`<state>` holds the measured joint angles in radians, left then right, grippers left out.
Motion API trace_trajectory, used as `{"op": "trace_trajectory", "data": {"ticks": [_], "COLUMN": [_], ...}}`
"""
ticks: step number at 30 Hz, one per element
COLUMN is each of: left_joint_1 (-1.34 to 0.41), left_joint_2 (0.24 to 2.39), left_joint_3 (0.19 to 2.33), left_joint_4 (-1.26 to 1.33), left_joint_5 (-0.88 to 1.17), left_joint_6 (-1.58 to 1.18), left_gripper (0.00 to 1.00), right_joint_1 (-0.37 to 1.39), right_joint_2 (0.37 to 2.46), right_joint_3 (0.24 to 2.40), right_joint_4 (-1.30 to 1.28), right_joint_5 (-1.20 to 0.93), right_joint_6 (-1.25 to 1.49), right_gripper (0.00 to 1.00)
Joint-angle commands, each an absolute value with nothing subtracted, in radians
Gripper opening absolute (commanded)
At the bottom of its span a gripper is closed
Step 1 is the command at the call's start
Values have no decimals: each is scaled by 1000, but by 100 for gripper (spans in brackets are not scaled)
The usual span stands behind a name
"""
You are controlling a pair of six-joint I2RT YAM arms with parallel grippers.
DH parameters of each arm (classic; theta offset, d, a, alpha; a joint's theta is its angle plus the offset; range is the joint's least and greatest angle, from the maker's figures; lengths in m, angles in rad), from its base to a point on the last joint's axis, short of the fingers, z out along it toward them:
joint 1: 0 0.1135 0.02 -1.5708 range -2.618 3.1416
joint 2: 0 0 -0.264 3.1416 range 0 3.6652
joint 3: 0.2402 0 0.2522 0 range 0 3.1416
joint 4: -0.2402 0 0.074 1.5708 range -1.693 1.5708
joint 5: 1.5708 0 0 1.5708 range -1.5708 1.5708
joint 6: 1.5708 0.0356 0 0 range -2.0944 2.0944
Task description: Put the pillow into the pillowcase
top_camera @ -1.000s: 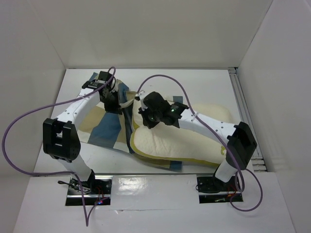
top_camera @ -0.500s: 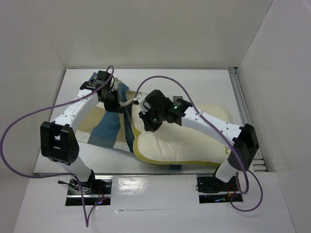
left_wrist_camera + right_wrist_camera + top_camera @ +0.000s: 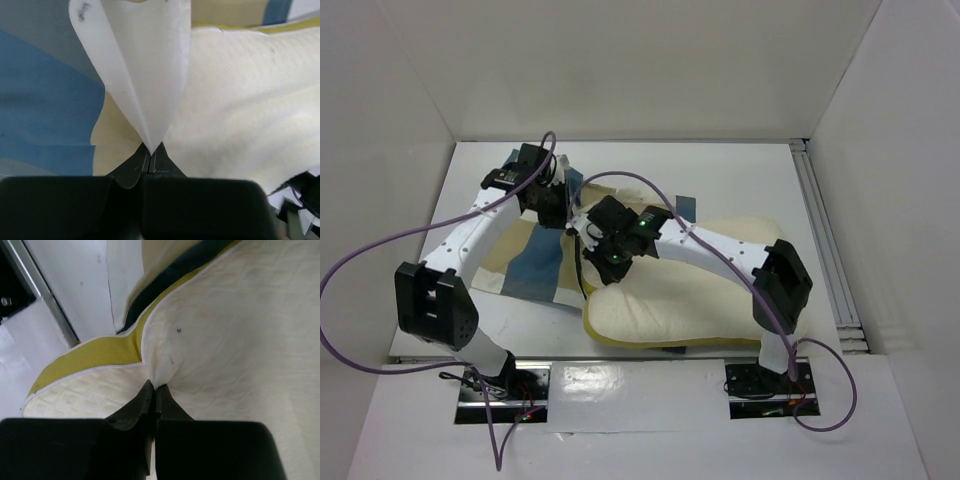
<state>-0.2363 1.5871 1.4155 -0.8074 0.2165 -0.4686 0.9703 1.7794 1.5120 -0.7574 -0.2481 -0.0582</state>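
Count: one pillow (image 3: 710, 300), one pillowcase (image 3: 535, 262), two grippers, and two purple cables, one (image 3: 380, 250) looping from the left arm and one (image 3: 825, 425) from the right.

The pillow lies on the white table (image 3: 740, 165), towards the near right. Its left end meets the pillowcase. The pillowcase lies spread over the left half, and a blue corner of it shows beyond the pillow.

The left gripper (image 3: 150, 150) has its jaws closed. Its tips pinch a fold of the pillowcase's plain cream lining (image 3: 150, 75). Blue check (image 3: 45, 115) shows to the left and the pillow (image 3: 240, 100) just beside it on the right.

The right gripper (image 3: 153, 386) also has its jaws closed. It nips the pillow's cream face (image 3: 225, 330) right at the yellow edge band (image 3: 95, 357).

Markings: two small dark specks (image 3: 178, 330) on the pillow, too small to read as writing.
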Motion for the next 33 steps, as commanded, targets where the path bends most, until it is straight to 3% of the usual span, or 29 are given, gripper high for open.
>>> {"op": "trace_trajectory", "data": {"ticks": [1,8,18,26,33], "left_joint_1": [-258,-258,-246,-216,-186], "left_joint_2": [1505,1468,1459,1430,1408], "left_joint_3": [1413,1355,1322,1302,1302], "left_joint_4": [-802,-802,-802,-723,-712], "left_joint_5": [265,265,233,413,479], "left_joint_6": [-440,-430,-445,-445,-436], "left_gripper": [0,0,0,0,0], "right_joint_1": [974,888,824,767,746], "right_joint_2": [1842,1898,1810,1825,1841], "right_joint_3": [1666,1798,1655,1603,1661], "right_joint_4": [-739,-720,-517,-397,-402], "right_joint_5": [-268,-304,-454,-587,-545], "right_joint_6": [-126,-135,-84,-60,-63], "right_gripper": [0,0,0,0,0]}}
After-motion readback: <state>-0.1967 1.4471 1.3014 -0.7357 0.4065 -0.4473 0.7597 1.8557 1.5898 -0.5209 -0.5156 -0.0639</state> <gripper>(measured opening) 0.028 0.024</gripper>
